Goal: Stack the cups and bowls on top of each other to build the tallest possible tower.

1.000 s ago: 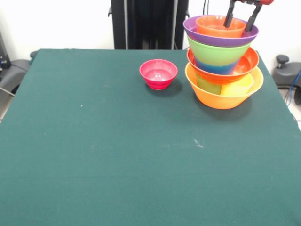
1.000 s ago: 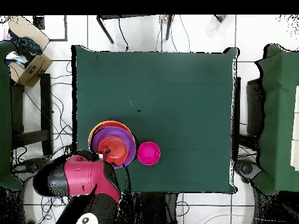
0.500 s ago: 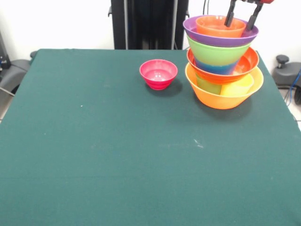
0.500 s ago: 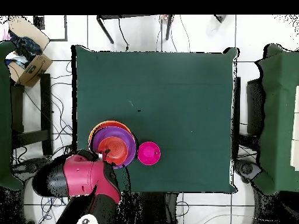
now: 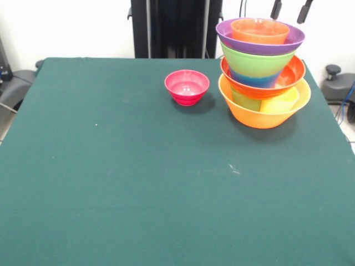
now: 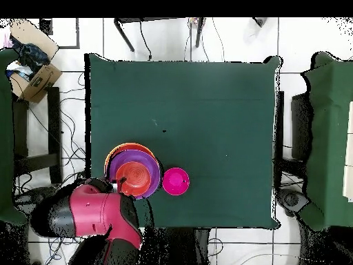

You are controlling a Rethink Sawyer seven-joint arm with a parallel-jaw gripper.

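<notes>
Tower [image 5: 262, 72] stands tall at the far right of the surface [image 5: 138, 183]; pink bowl [image 5: 187, 86] just beside it, a narrow gap between. Remaining surface open for passage.

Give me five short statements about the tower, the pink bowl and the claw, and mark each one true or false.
1. The small pink bowl sits alone on the table, apart from the tower. True.
2. The small orange bowl tops the tower. True.
3. The claw grips the small orange bowl. False: it hangs above, open and empty.
4. The purple bowl is the tower's base. False: the big orange bowl is.
5. A yellow cup shows inside the big orange bowl. True.
</notes>
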